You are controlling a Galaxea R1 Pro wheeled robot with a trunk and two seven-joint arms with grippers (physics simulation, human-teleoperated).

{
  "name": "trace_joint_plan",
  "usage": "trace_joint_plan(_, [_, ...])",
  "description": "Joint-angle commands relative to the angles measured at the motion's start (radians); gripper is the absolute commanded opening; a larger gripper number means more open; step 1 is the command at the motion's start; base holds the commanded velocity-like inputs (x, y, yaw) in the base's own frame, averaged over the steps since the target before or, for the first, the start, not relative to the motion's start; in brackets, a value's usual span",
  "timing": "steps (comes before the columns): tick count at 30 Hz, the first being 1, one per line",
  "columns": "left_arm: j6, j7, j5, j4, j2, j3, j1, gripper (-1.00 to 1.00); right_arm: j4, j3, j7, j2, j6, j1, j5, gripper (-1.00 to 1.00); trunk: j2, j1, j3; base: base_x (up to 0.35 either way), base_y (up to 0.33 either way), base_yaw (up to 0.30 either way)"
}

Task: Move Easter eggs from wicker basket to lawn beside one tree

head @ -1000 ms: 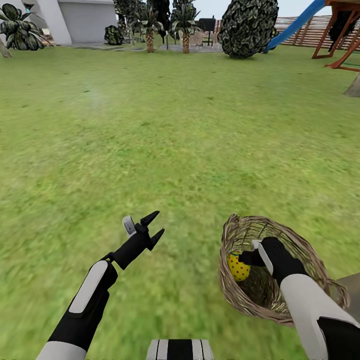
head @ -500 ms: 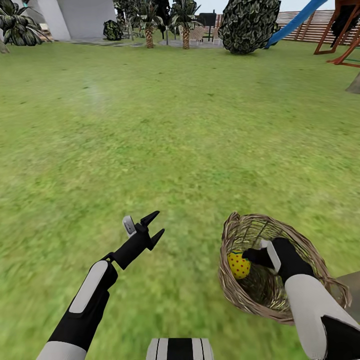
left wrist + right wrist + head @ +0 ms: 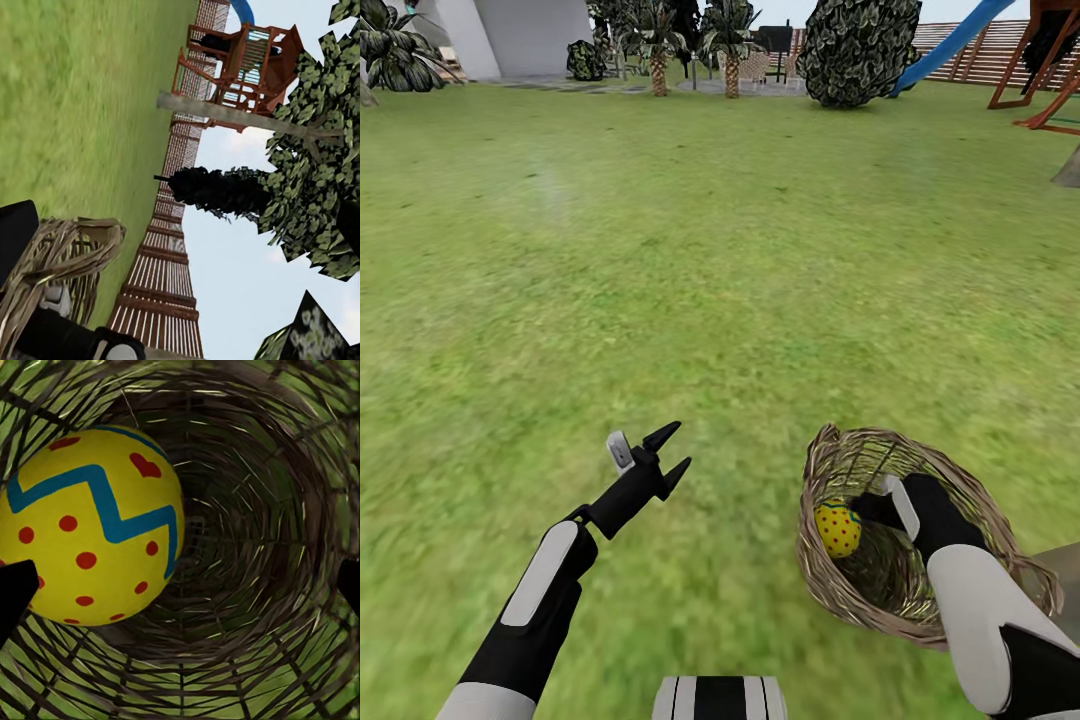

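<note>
Edged slightly to the right in the wicker basket [image 3: 960, 490] over the last second, right gripper [image 3: 868, 512] a touch farther from the egg; no shift in the Easter egg [image 3: 837, 530] or in the left gripper [image 3: 670, 453].

From the head: basket tipped on its side on the lawn [image 3: 710, 280], mouth toward the robot. One yellow, red-dotted egg inside, against the basket's left wall. Right gripper reaching in through the mouth, just beside the egg. Left gripper raised over the grass to the left of the basket, well apart from it, its two black fingers spread with nothing between them. Far beyond the basket, two palms [image 3: 731, 60], a blue slide [image 3: 950, 45] and a red-brown play frame [image 3: 1050, 60].

From the left wrist: woven rim of the basket [image 3: 60, 247] close by, with lawn [image 3: 75, 90] beyond it, then a slatted fence [image 3: 165, 277], the play frame [image 3: 240, 60] and a tree [image 3: 247, 120] with pale grey trunk and dark, angular leaves.

From the right wrist: looking straight down the basket's [image 3: 262, 547] woven inside. Egg [image 3: 90, 525] with blue zigzag band lying against the weave. Right gripper [image 3: 180, 585] with fingers wide apart, one black tip overlapping the egg's edge, the other far off at the opposite wall; egg not pinched. Green grass visible through the gaps in the twigs.
</note>
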Motion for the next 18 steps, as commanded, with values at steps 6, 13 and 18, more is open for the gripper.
trace_joint_plan(6, [0.003,-0.001,0.003,0.0,-0.002,0.0,0.0,1.0,0.002,-0.002,-0.033,0.001,-0.006,-0.013,0.004,1.0,-0.001,0.001,-0.008,0.0,0.0,0.0])
trace_joint_plan(13, [0.003,-0.001,0.003,0.0,-0.002,0.0,0.0,1.0,0.039,0.0,-0.031,0.001,-0.011,-0.024,0.007,1.0,-0.002,0.003,-0.032,0.0,0.0,0.0])
trace_joint_plan(18, [0.003,-0.001,0.003,0.0,-0.003,0.0,0.0,1.0,0.041,0.002,-0.023,0.001,-0.013,-0.025,0.007,1.0,-0.002,0.003,-0.032,0.0,0.0,0.0])
